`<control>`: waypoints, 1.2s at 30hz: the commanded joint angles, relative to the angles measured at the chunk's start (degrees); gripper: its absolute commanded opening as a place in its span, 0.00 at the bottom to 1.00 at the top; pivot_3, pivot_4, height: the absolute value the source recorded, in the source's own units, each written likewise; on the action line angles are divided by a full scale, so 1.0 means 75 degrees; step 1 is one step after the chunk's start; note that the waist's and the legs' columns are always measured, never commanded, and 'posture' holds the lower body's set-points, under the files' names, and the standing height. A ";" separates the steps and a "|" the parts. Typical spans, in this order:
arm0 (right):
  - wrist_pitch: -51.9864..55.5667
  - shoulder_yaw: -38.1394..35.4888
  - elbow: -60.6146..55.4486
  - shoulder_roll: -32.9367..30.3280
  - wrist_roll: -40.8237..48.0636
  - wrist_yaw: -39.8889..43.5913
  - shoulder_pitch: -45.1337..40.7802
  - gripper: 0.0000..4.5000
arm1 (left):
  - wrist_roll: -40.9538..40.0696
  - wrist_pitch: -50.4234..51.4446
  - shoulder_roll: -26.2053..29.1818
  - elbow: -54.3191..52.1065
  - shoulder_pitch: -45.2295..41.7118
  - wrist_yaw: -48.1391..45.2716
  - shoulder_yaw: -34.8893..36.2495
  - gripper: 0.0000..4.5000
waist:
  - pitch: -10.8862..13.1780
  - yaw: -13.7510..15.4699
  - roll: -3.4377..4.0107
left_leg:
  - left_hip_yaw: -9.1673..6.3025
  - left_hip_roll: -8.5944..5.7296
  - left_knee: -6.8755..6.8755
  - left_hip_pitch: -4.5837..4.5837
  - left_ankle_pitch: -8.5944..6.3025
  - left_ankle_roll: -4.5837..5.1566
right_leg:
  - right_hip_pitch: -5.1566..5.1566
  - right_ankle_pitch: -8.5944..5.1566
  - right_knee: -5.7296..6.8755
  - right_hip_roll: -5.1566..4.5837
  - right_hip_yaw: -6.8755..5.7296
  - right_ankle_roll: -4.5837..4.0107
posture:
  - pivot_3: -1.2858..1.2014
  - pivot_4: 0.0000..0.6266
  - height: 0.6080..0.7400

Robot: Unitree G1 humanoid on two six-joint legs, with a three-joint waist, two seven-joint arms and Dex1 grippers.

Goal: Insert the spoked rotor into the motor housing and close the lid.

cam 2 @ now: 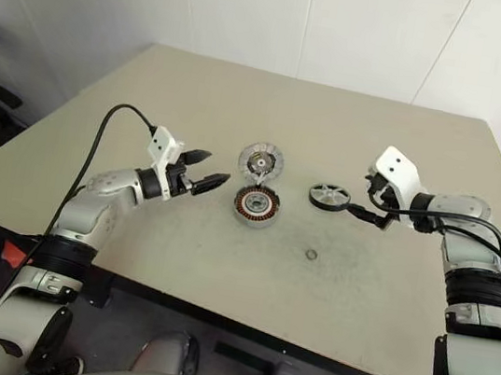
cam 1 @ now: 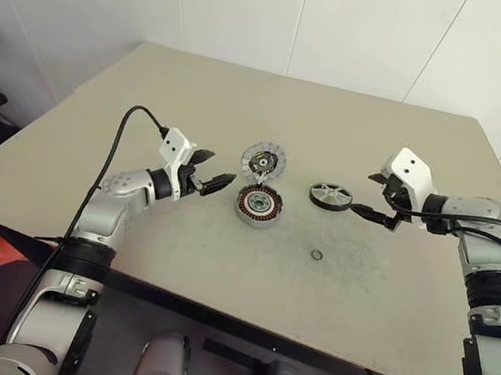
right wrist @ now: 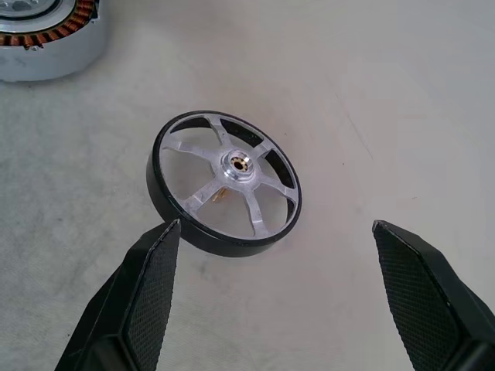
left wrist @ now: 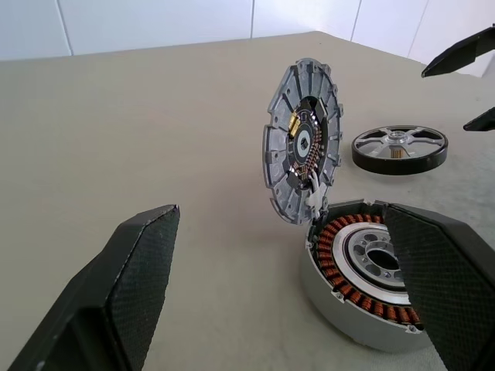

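Right wrist view: my right claw [right wrist: 274, 297] hangs spread wide just above the spoked rotor [right wrist: 224, 182], empty.
Lying flat on the tabletop [cam 1: 197, 104], beside the motor housing [cam 1: 258, 205] with its lid [cam 1: 265, 161] tipped up, the rotor looks rigid, fairly light and smooth. I judge the dark outer rim the place to pinch, across its width, since the thin spokes offer poor purchase. My left claw [cam 1: 208, 170] waits spread near the housing.
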 commanded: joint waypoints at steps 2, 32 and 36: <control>0.0003 -0.0063 -0.0088 -0.0030 0.0111 -0.0017 -0.0079 1.00 | -0.0064 -0.0109 0.0023 -0.0218 -0.0149 -0.0027 0.0079 1.00 | 0.0000 0.0000 0.0000 | -0.0001 0.0000 0.0000 0.0000 0.0000 0.0000 | 0.0000 0.0000 0.0000 0.0000 0.0000 0.0000 | 0.52 0.00 1.00; 0.0363 -0.0110 -0.0739 0.0035 0.0445 -0.0027 0.0339 1.00 | 0.0001 -0.0140 0.0027 -0.0114 -0.0190 -0.0060 0.0021 1.00 | 0.0000 0.0003 0.0000 | -0.0001 0.0000 0.0000 -0.0001 0.0000 0.0000 | -0.0001 0.0000 0.0000 0.0000 0.0000 0.0000 | 0.52 0.00 1.00; 0.0425 -0.0028 -0.1081 0.0177 0.0432 -0.0105 0.0633 1.00 | 0.0016 -0.0152 -0.0003 -0.0073 -0.0189 -0.0061 -0.0003 1.00 | 0.0000 0.0001 0.0000 | -0.0002 0.0001 0.0000 0.0000 0.0000 -0.0001 | 0.0000 0.0000 0.0000 0.0000 0.0000 0.0000 | 0.52 0.00 1.00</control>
